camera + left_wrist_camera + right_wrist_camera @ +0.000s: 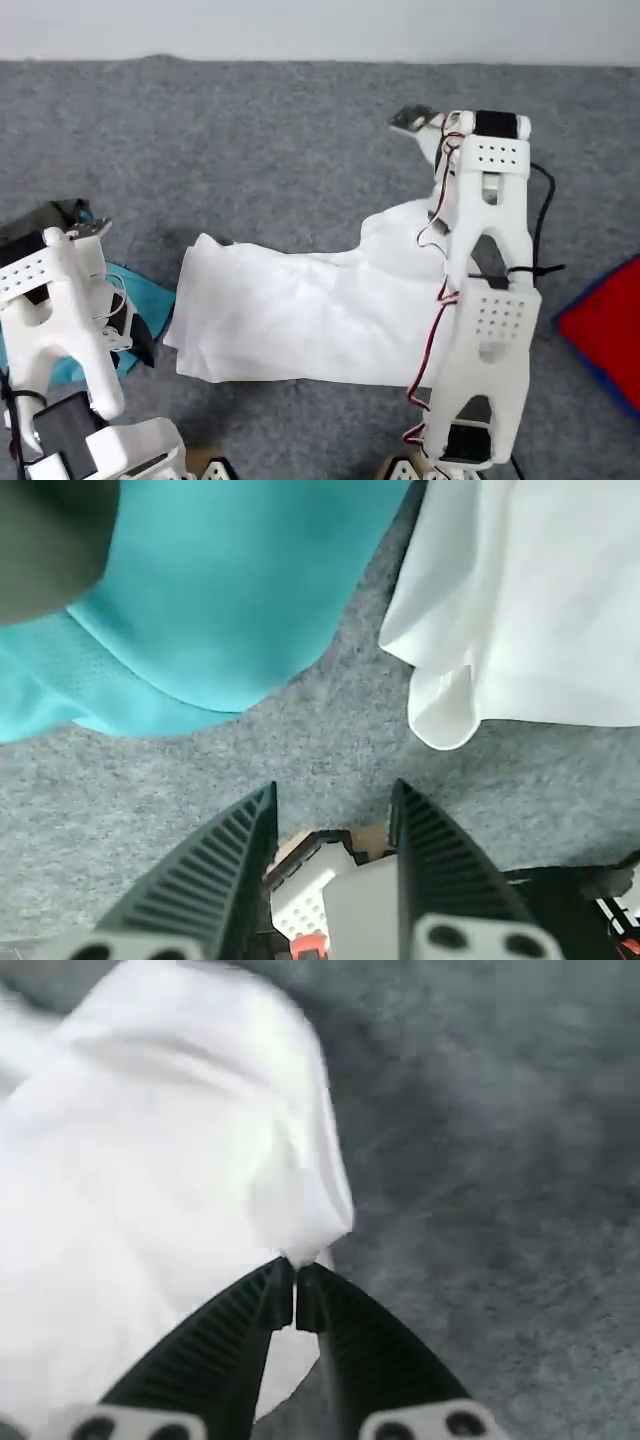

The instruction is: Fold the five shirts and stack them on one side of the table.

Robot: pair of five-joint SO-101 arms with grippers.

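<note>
Folding white shirt (pixel 300 315): right gripper (pixel 295 1280) pinched on its edge.
Carry that edge flat across the shirt, no slack (left gripper (pixel 335 800), beside the shirt, spread and empty).

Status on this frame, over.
Left gripper open, over table beside teal shirt. Right gripper shut on white shirt at its edge. It lies mid-table, partly folded. Red shirt off to the side.

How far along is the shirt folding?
Possibly done: a teal shirt and a dark shirt piled at the left edge. In hand: the right end effector pinches an edge of the white shirt; the left end effector is open. Left: the red shirt at the right edge.
</note>
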